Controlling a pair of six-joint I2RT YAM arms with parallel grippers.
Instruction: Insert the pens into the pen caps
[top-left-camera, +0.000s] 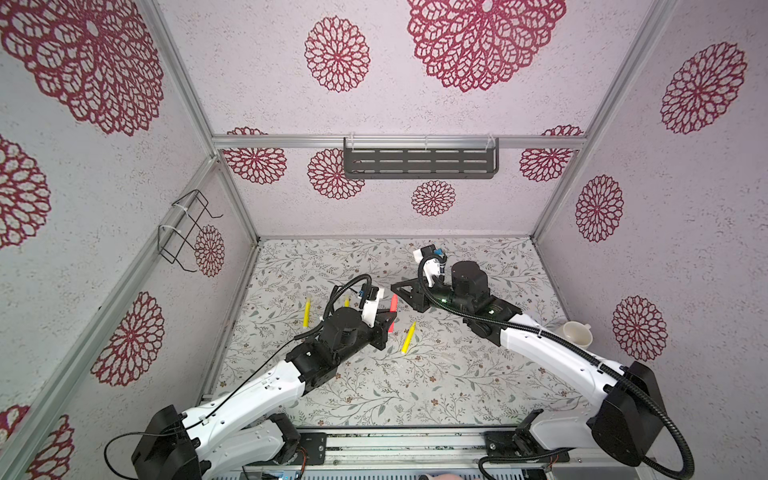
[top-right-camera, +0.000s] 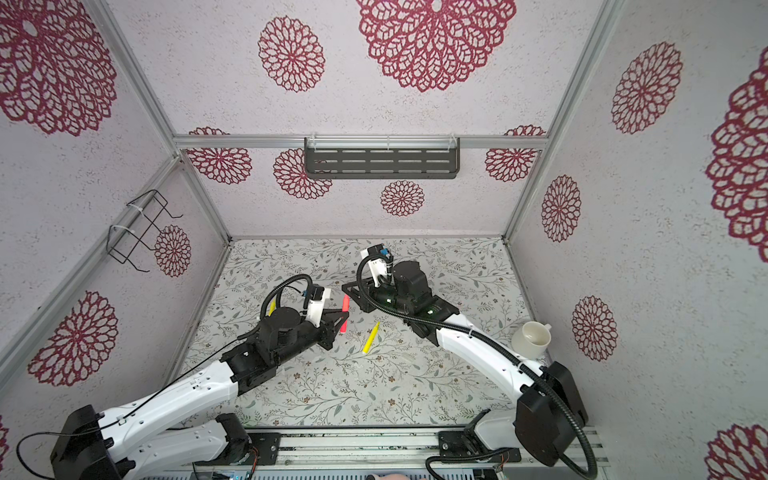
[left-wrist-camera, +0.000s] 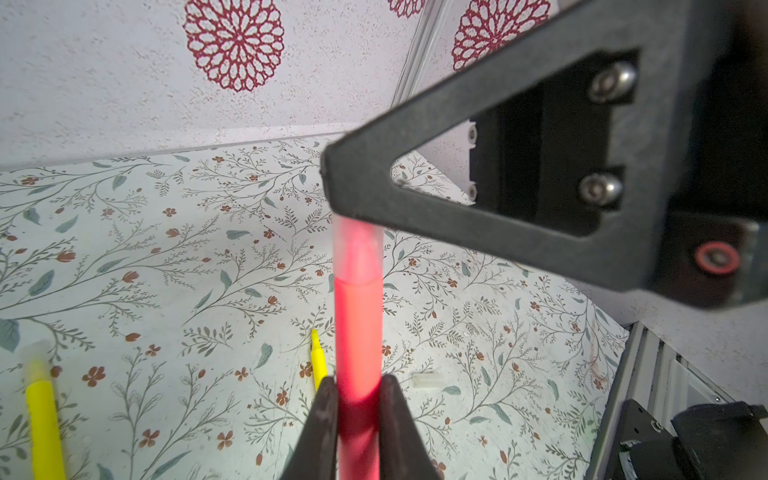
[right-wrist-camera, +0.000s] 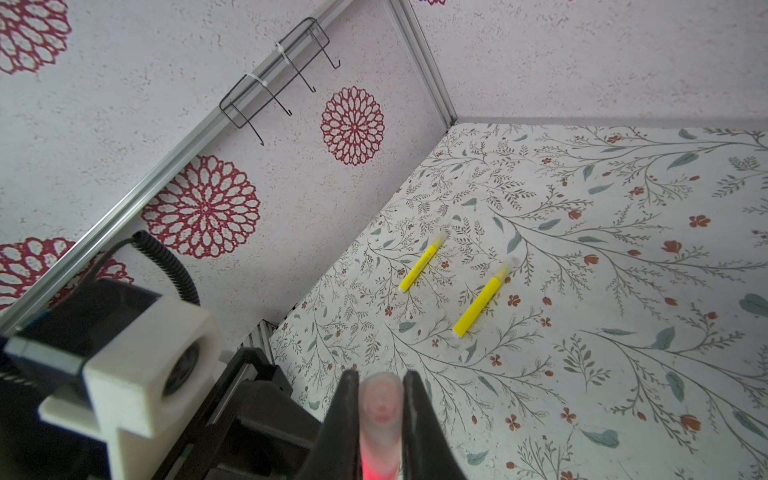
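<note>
Nearest, about the middle of the table (top-left-camera: 415, 399): uncapped yellow pen (top-left-camera: 408, 338) lying flat, tip toward 1 o'clock. Level with it at the 3 o'clock edge, white cup (top-right-camera: 532, 338); top views only. Loose cap (left-wrist-camera: 428, 380) lies near that pen, apart from it; seen in left wrist view only, too faint to pick out from above. Next, at 11 o'clock of that pen: left gripper (left-wrist-camera: 357, 384) clamped on the barrel of the red-pink pen (top-left-camera: 392, 313). Right gripper (right-wrist-camera: 380, 380) sits opposite, at its 1 o'clock, pinched onto the clear cap (right-wrist-camera: 380, 405) over the pen's tip. Left wrist view shows the cap's rim down at the barrel shoulder, its outer end hidden behind a right finger (left-wrist-camera: 357, 187); right wrist view shows that end, pink blurred inside. Top views: cap lost among the black fingers. A little farther, toward 9 o'clock: outer yellow pen (top-left-camera: 306, 312) and inner yellow pen (top-left-camera: 347, 301), the latter mostly hidden by the left arm's cable (top-left-camera: 332, 299) from above. Right wrist view shows both whole, fitted caps (right-wrist-camera: 513, 262) on both tips
</note>
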